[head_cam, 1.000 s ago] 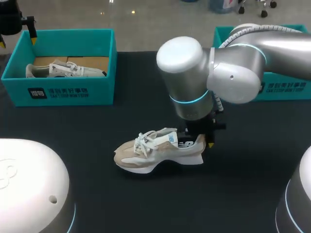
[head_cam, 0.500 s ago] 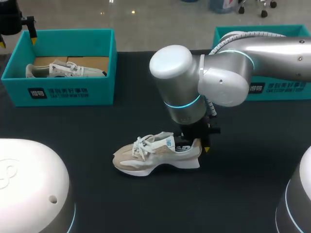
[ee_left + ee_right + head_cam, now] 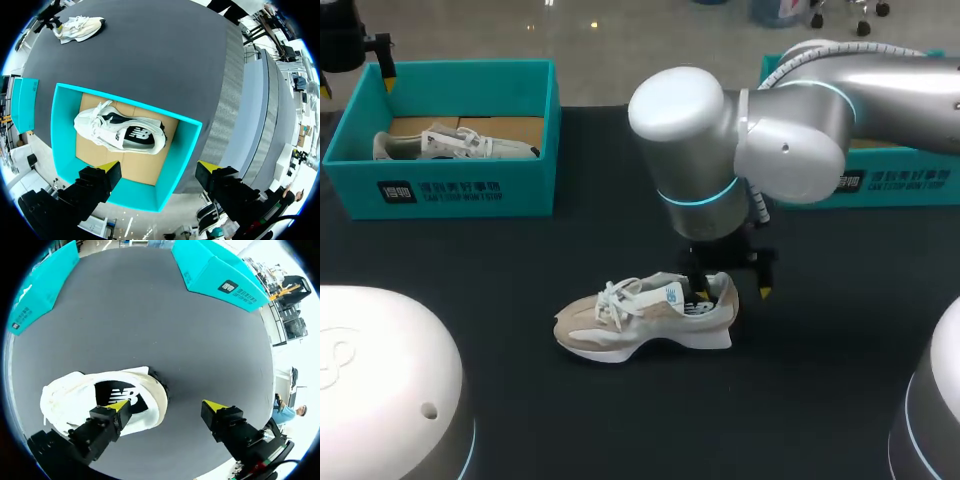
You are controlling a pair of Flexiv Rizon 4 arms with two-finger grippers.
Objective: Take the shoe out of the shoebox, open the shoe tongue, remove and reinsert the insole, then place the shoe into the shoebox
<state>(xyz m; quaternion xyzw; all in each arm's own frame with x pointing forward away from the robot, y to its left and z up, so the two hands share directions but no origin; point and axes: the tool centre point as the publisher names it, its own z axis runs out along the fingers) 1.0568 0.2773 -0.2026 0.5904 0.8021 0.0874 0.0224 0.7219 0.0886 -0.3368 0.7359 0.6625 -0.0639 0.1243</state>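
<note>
Right gripper (image 3: 167,407) spread: one finger at beige sneaker (image 3: 640,318) opening, other clear behind heel. Left gripper (image 3: 160,170) spread above teal shoebox (image 3: 181,150) holding second sneaker (image 3: 120,132).

Overhead head camera and both wrist cameras share the shoe (image 3: 645,315).
</note>
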